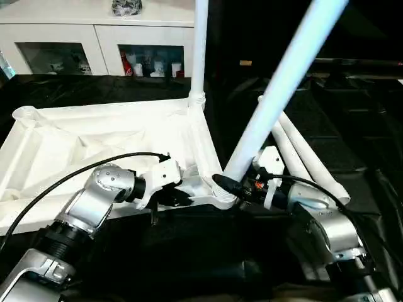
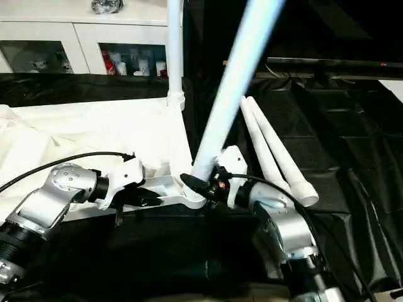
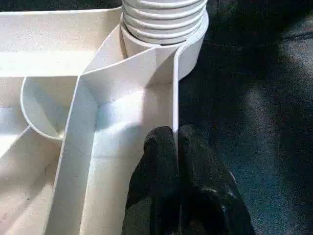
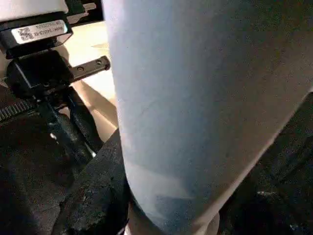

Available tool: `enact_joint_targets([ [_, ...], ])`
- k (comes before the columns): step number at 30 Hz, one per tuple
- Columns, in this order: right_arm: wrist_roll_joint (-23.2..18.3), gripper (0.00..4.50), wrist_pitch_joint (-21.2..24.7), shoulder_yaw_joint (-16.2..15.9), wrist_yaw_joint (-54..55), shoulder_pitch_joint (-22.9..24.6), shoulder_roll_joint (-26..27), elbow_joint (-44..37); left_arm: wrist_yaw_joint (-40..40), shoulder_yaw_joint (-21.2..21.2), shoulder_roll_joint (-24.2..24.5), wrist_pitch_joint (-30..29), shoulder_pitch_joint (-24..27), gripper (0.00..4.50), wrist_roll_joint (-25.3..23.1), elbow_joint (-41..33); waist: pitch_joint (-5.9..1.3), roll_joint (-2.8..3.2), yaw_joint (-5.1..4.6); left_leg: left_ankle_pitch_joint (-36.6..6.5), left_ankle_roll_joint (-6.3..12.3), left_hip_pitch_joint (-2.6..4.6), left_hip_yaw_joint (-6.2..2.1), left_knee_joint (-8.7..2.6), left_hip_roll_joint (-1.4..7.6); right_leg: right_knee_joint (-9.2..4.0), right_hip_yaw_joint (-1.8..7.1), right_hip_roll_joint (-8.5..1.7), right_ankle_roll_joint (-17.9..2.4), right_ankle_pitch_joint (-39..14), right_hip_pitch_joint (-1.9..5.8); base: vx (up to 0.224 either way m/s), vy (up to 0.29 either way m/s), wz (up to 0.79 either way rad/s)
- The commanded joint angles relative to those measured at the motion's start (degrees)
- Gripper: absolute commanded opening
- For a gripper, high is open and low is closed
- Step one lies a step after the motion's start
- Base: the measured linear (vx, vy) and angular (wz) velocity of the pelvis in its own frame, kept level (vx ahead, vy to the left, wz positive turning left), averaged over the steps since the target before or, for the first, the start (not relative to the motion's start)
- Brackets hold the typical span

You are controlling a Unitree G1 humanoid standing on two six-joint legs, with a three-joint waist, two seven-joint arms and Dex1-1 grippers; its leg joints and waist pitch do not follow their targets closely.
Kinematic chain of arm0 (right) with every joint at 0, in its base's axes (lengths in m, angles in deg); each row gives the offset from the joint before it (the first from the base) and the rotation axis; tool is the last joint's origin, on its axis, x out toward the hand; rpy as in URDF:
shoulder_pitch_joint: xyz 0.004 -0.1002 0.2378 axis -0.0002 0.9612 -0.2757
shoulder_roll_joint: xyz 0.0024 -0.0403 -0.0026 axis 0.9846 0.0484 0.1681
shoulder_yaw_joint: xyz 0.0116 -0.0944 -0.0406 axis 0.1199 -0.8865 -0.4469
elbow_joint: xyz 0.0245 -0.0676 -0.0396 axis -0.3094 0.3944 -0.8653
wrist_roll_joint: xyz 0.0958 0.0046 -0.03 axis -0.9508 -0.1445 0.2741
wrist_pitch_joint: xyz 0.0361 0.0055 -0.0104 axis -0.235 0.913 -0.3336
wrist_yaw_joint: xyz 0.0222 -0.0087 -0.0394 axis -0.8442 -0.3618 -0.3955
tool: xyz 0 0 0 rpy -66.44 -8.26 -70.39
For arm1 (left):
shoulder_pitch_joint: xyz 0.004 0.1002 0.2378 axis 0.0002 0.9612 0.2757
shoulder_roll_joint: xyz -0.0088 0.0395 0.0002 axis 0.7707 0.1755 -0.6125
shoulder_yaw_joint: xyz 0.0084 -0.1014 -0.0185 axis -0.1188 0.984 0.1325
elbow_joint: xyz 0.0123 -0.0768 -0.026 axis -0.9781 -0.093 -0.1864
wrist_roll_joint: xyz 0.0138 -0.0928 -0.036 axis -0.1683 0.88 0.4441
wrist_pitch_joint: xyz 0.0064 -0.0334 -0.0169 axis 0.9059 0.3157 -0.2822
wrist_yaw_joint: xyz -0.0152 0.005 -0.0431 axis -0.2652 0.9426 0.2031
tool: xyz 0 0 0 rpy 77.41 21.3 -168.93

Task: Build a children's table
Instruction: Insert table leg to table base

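Note:
The children's table top (image 1: 94,135) lies upside down on black cloth, ribbed side up. One white leg (image 1: 200,50) stands upright in its far right corner socket. My right gripper (image 1: 242,185) is shut around the lower end of a second leg (image 1: 277,88), which leans to the right. That leg's ribbed end (image 3: 164,19) sits in the near right corner socket (image 1: 221,200). My left gripper (image 1: 182,192) is shut on the top's thin rim wall (image 3: 174,98) just beside that socket, with one finger (image 3: 156,161) on either side of it. Two more legs (image 1: 308,157) lie side by side on the cloth to the right.
A white cabinet (image 1: 94,38) with glass doors stands along the back behind the table top. Black cloth (image 1: 352,113) covers the work surface all round. A black cable (image 1: 75,173) runs over my left forearm.

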Motion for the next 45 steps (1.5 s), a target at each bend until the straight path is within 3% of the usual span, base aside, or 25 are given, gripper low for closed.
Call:
enact_joint_targets([
  [1,3.24,1.89,1.91,-3.63,-1.69,0.95,-0.81,7.46,1.32,1.38,0.27,1.13,-2.24,0.00,-0.04,-1.22,-3.62,0.21,-0.17,-17.04,-0.76,1.05,-1.41,-3.72,2.13,-4.49,2.71,-3.74,-10.67,-14.35,2.15,0.000,0.000,0.00],
  [2,3.44,1.89,1.04,-3.80,-2.27,-0.11,-0.63,9.76,1.40,1.43,0.21,1.09,-2.23,0.00,-0.02,-1.22,-3.43,0.41,-0.19,-17.86,-0.82,1.15,-1.36,-3.77,2.15,-4.78,2.75,-3.73,-10.36,-15.88,1.95,0.000,0.000,0.00],
  [3,3.61,1.89,0.30,-3.89,-2.73,-1.00,-0.47,11.70,1.45,1.45,0.16,1.06,-2.22,0.00,-0.02,-1.22,-3.44,0.05,-0.38,-18.62,-0.96,1.17,-1.44,-3.75,2.12,-4.82,2.68,-3.84,-10.29,-17.52,2.00,0.000,0.000,0.00],
  [6,4.83,1.89,-5.32,-3.70,-5.29,-6.99,0.88,25.48,1.69,1.51,-0.05,1.07,-2.28,0.00,-0.03,-1.13,-3.26,-0.09,-1.03,-21.48,-1.55,1.25,-1.69,-3.75,2.10,-5.24,2.50,-4.17,-10.05,-22.52,1.82,0.000,0.000,0.00],
  [9,5.99,1.89,-8.29,-4.31,-6.69,-8.74,1.03,30.07,1.74,1.53,-0.22,1.18,-2.35,0.00,0.05,-1.06,-2.99,-0.05,-1.69,-24.59,-2.06,1.71,-1.92,-3.90,2.17,-5.94,2.41,-3.92,-8.72,-26.35,1.39,0.000,0.000,0.00],
  [15,5.49,1.89,-8.18,-6.32,-13.73,-9.93,-0.59,28.34,0.05,0.39,0.02,2.56,-2.87,0.00,0.15,-0.87,-3.20,-0.46,-1.66,-26.37,-1.98,1.94,-2.11,-4.06,2.31,-5.88,2.38,-3.87,-8.54,-26.44,1.30,0.000,0.000,0.00],
  [20,5.81,1.89,-8.41,-7.56,-17.25,-12.83,-1.41,29.01,-0.58,0.00,0.28,3.00,-3.56,0.00,-0.13,-0.81,-3.57,-0.72,-1.30,-22.73,-1.04,1.60,-1.70,-3.94,2.36,-5.05,2.67,-3.81,-11.03,-19.21,1.58,0.000,0.000,0.00],
  [22,5.09,1.89,-7.43,-6.13,-15.19,-14.66,-0.64,29.35,-0.71,0.16,0.03,2.82,-3.84,0.00,0.04,-1.21,-3.64,-0.97,-1.22,-20.65,-0.58,1.28,-1.60,-3.95,2.33,-4.81,2.62,-3.79,-11.50,-17.26,1.90,0.000,0.000,0.00],
  [27,3.43,1.89,-4.76,-4.80,-15.30,-15.10,-0.21,26.42,-0.85,0.46,-0.10,2.86,-3.66,0.00,0.03,-1.32,-3.48,-0.82,-1.18,-20.94,-0.70,1.40,-1.60,-3.99,2.37,-5.03,2.56,-3.82,-10.74,-19.52,1.74,0.000,0.000,0.00],
  [31,4.76,1.89,-6.17,-7.17,-18.68,-14.56,-1.25,24.81,-1.73,0.26,-0.09,3.78,-3.54,0.00,0.06,-0.94,-3.54,-0.65,-1.18,-21.82,-1.30,1.42,-1.72,-4.10,2.44,-5.06,2.55,-3.77,-10.49,-19.67,1.68,0.000,0.000,0.00],
  [37,5.81,1.89,-7.17,-8.69,-21.03,-13.79,-2.22,23.54,-3.76,0.02,0.29,5.67,-3.84,0.00,0.78,-0.53,-3.60,-0.74,-0.69,-20.37,-0.74,1.31,-1.52,-4.06,2.47,-4.87,2.63,-3.84,-11.02,-17.39,1.83,0.000,0.000,0.00],
  [45,6.11,1.89,-9.29,-8.39,-21.42,-13.38,-2.47,23.88,-4.49,0.36,0.51,6.73,-4.45,0.00,0.53,0.30,-3.62,-0.74,-0.09,-19.74,-0.90,1.31,-1.47,-4.13,2.54,-4.74,2.65,-3.84,-11.08,-16.48,1.78,0.000,0.000,0.00],
])
